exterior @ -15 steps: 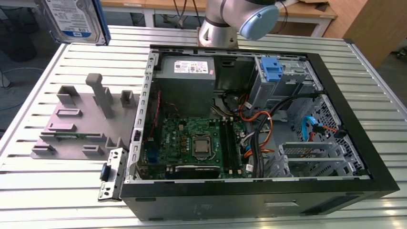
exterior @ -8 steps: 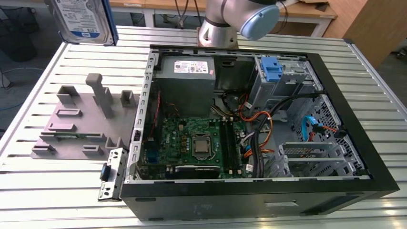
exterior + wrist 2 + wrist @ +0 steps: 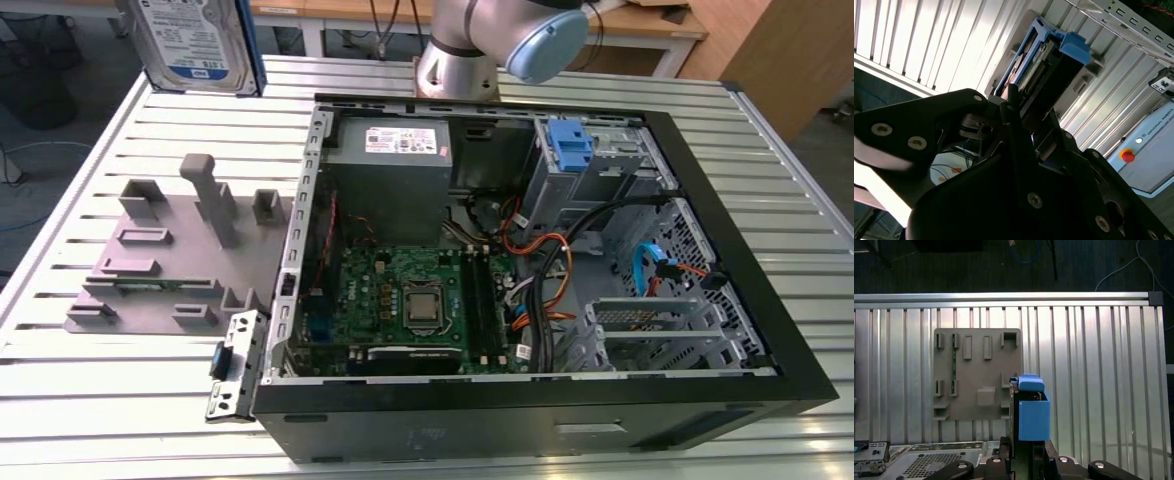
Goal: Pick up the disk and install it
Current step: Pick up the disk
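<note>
Worktop [image 3: 120,400]: slatted metal.
Computer case [image 3: 754,290]: laid open toward the edge at the exterior view's right.
Fixture plate [image 3: 254,270]: grey, beside the case.
Disk [image 3: 200,40]: blue-railed, lifted off the worktop.
End effector [image 3: 1021,107]: clamped on the disk.

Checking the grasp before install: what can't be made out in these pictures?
1. Exterior view: the upper part of the disk, cut off by the picture's top edge.
2. Second wrist view: where the gripper meets the disk, hidden by the gripper's own dark body.
3. First wrist view: the disk's label, since the disk is seen end-on behind its blue bracket.
4. Exterior view: the bays in the computer case, partly hidden by cables.
</note>
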Action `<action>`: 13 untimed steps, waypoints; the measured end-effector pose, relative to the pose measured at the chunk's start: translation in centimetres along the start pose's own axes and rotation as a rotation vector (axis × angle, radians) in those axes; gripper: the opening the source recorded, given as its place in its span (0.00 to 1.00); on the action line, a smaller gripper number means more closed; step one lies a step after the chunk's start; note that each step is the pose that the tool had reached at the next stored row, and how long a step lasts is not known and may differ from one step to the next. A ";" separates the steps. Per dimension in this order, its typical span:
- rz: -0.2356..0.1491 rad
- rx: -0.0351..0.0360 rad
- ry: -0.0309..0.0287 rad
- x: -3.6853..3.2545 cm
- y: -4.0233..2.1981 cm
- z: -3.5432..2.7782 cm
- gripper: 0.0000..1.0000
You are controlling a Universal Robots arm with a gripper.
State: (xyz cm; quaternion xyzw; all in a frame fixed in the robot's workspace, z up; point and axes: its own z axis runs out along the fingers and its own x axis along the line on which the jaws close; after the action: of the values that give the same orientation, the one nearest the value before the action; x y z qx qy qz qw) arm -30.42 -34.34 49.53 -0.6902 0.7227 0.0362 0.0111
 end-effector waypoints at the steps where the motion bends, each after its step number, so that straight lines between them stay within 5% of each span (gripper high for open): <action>1: 0.000 0.0001 0.0000 -0.01 -0.24 0.00 0.35; 9: 0.000 0.0000 0.0000 -0.10 -2.12 -0.06 0.35; 13: 0.000 0.0001 0.0000 -0.11 -2.26 -0.07 0.35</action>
State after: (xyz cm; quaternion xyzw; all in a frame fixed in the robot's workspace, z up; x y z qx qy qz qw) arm -28.16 -34.34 49.52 -0.6901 0.7227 0.0362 0.0111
